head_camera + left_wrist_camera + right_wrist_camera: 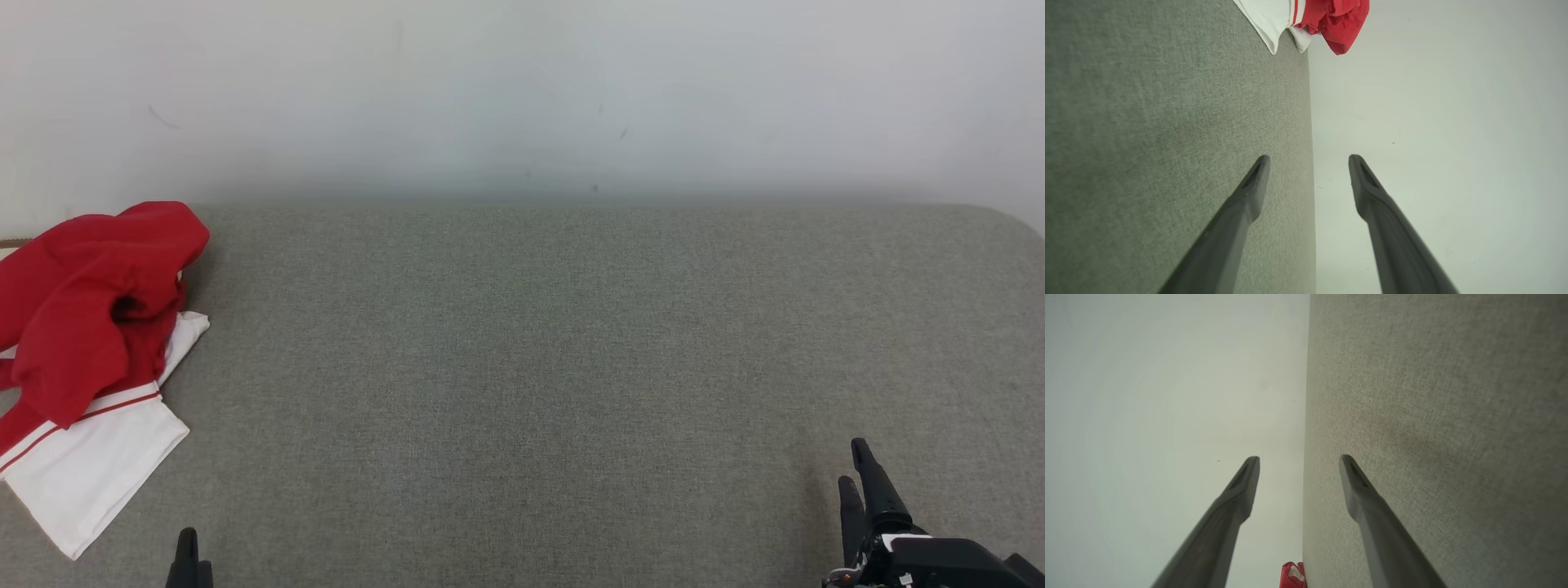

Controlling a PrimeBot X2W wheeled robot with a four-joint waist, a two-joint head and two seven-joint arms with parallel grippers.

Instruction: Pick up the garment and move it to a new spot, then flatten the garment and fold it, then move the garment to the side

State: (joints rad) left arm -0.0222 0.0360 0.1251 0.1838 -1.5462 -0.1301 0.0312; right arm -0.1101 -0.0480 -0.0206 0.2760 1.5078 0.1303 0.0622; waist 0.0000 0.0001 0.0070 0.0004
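Note:
The garment (90, 359) is a red and white piece with thin red stripes, lying crumpled at the far left of the grey fabric surface (531, 367). Its white end points toward the front. In the left wrist view the garment (1314, 18) lies far ahead of my left gripper (1308, 161), whose fingers stand apart with nothing between them. A tip of the left gripper (188, 555) pokes up at the bottom left, below the garment. My right gripper (857, 474) sits at the lower right, far from the garment. In the right wrist view the right gripper (1298, 459) is open and empty, and a red scrap of garment (1292, 575) shows at the bottom.
A pale wall (522, 98) rises behind the grey surface. The surface's far right corner (1012, 224) is rounded. Grey fabric stretches wide between the garment and the right gripper.

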